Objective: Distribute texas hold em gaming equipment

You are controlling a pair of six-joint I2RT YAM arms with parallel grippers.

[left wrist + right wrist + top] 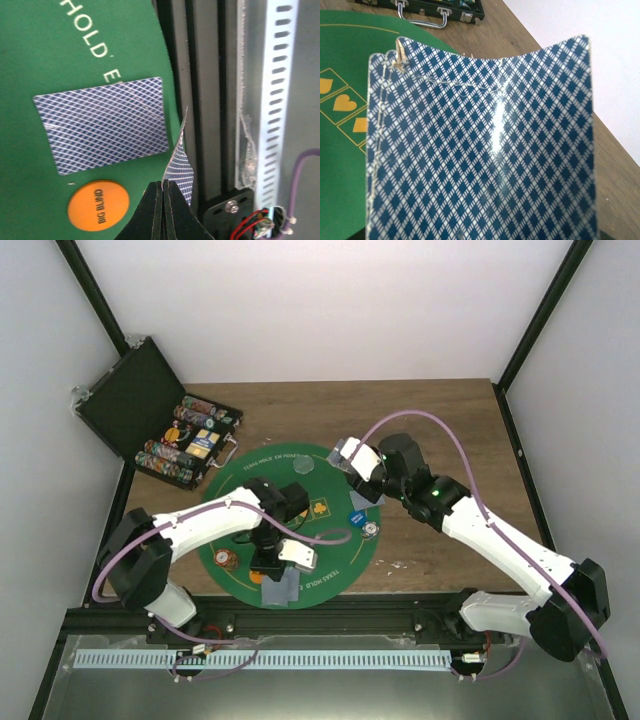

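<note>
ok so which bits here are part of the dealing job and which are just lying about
job: card deck in right hand; single card in left hand; face-down card; big blind disc; blue disc; chip stack
lying about: open chip case; slotted rail

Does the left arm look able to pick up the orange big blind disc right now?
Probably not yet: the orange disc lies right beside the left fingers, but they are shut on a card.

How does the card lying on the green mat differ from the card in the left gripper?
The lying card is flat on the mat, its whole back showing; the held card stands on edge, bent, at the mat's rim. The lying card is free; the left gripper pinches the held card. Both have blue crosshatched backs.
</note>
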